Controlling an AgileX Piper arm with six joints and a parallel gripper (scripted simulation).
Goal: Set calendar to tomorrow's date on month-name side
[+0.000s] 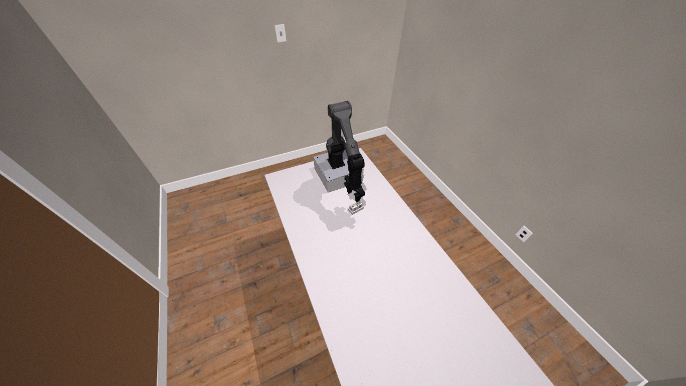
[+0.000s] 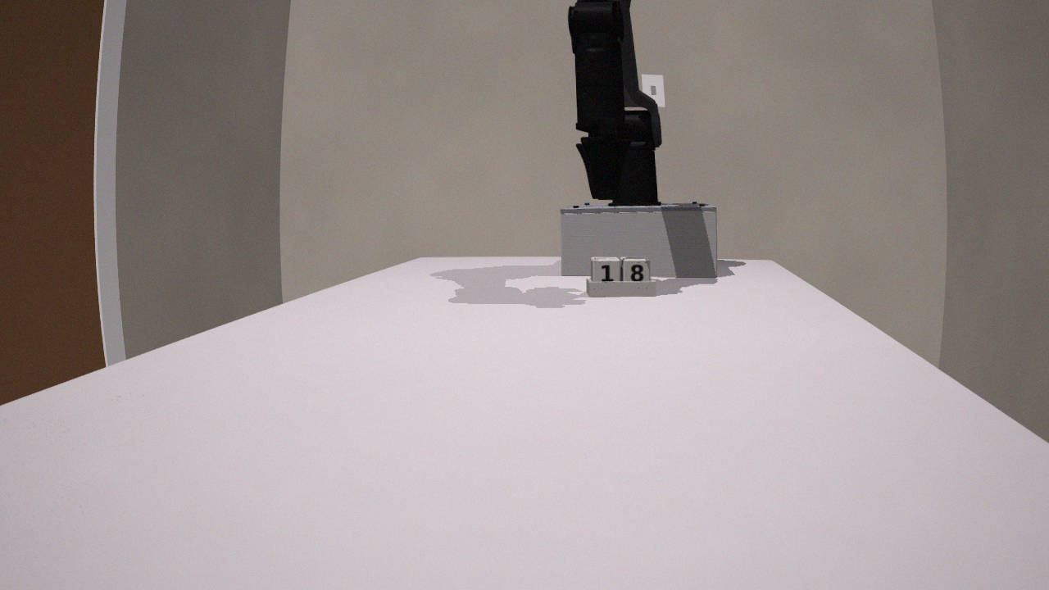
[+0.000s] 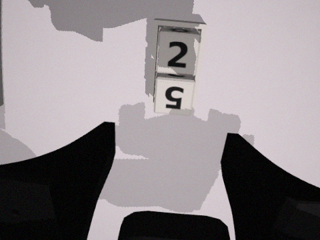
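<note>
The small white calendar [image 1: 357, 209] stands on the table just in front of the robot base. In the front view its tray [image 2: 620, 288] lies flat and holds two cubes side by side: the left cube [image 2: 606, 271] shows 1 and the right cube [image 2: 636, 271] shows 8, both upright. In the wrist view the cubes' top faces show a 2 [image 3: 177, 55] and an upside-down 5 [image 3: 175, 95]. My gripper [image 3: 169, 143] [image 1: 358, 195] is open and empty. It hangs above the cubes, clear of them, with the fingers spread wide.
The grey robot base block [image 2: 638, 240] stands right behind the calendar. The arm's shadow [image 2: 506, 286] falls on the table to the left of the tray. The long white table [image 1: 383, 278] stretches toward the front camera.
</note>
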